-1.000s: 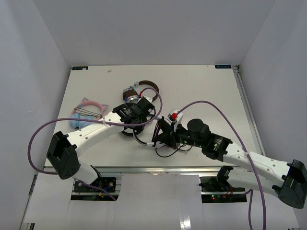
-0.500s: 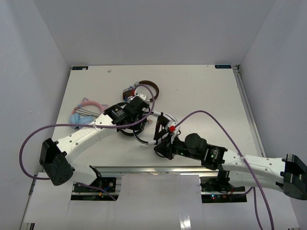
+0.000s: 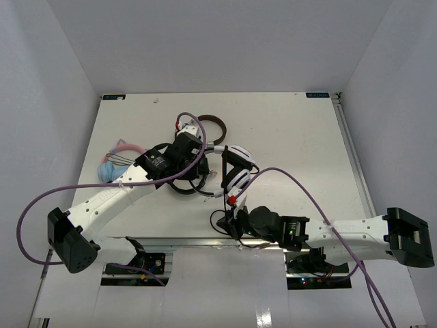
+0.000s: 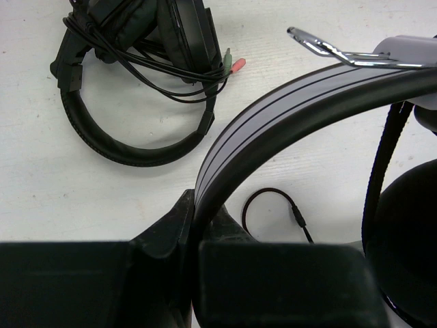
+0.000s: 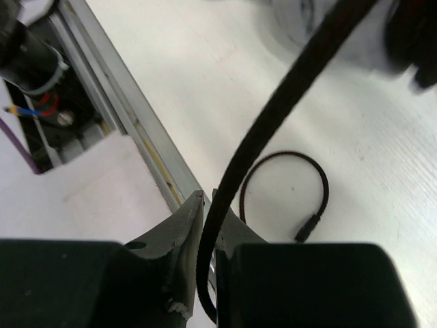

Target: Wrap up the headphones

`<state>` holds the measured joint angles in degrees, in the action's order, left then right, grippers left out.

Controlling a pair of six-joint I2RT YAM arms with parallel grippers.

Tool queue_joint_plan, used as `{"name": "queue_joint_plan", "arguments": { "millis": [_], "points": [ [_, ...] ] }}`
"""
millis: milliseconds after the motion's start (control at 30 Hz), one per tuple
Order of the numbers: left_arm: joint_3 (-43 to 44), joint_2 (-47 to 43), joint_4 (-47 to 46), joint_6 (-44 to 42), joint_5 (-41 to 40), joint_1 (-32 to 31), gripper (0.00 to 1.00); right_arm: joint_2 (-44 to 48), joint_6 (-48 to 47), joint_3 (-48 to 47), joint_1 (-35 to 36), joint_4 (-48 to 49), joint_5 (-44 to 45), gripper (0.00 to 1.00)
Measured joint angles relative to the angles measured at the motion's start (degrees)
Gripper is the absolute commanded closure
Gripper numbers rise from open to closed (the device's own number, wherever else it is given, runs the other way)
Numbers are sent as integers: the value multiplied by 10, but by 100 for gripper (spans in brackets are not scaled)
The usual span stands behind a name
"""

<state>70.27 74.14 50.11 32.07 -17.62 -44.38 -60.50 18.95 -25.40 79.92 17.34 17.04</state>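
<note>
– Left tool [image 4: 201,215], what has it got?
– It is clamped hard on the black-and-grey headband [image 4: 273,116] of the white headphones [image 3: 235,171], which sit about mid-worktop [image 3: 307,130]. In the wrist view one black ear pad [image 4: 403,239] shows at 3 o'clock of the fingers.
– What lies around it, from the left?
– A pink-and-blue headset [image 3: 119,160] is at 9 o'clock of that tool. All-black headphones [image 4: 136,82], cord bundled on them, are at 9 o'clock of the white pair. Brown-banded headphones [image 3: 212,123] are at 11 o'clock of the white pair.
– And the right tool [image 5: 208,225]?
– It is at 6 o'clock of the white pair, near the worktop's front edge. Its fingers are drawn in narrowly on the thin black cable [image 5: 273,116], which runs straight from them toward the headphones. The cable's free end curls on the worktop beside it, plug [image 5: 307,229] lying flat.
</note>
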Motion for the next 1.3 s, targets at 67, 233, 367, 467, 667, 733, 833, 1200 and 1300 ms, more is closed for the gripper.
{"name": "queue_joint_plan", "arguments": {
  "millis": [67, 233, 367, 467, 667, 733, 833, 1200, 1300],
  "points": [
    [2, -7, 0, 4, 2, 0, 100, -17, -1, 7, 10, 6, 24, 83],
    [8, -21, 3, 13, 9, 0, 100, -59, -5, 27, 20, 36, 73, 83],
    [12, -35, 11, 17, 10, 0, 100, -68, -7, 52, 20, 63, 97, 83],
    [20, -43, 20, 18, 11, 0, 100, -71, -9, 79, 20, 99, 106, 82],
    [40, -57, 26, 22, 20, 0, 100, -77, -15, 125, 20, 165, 101, 81],
    [42, -63, 26, 25, 21, 0, 100, -84, -16, 132, 20, 188, 95, 80],
    [42, -77, 28, 28, 22, 0, 100, -106, -18, 133, 20, 221, 86, 80],
    [45, -106, 31, 35, 42, 0, 100, -177, -61, 133, 20, 367, 82, 81],
    [45, -114, 30, 38, 52, 0, 100, -191, -82, 133, 20, 421, 92, 84]
  ]
}}
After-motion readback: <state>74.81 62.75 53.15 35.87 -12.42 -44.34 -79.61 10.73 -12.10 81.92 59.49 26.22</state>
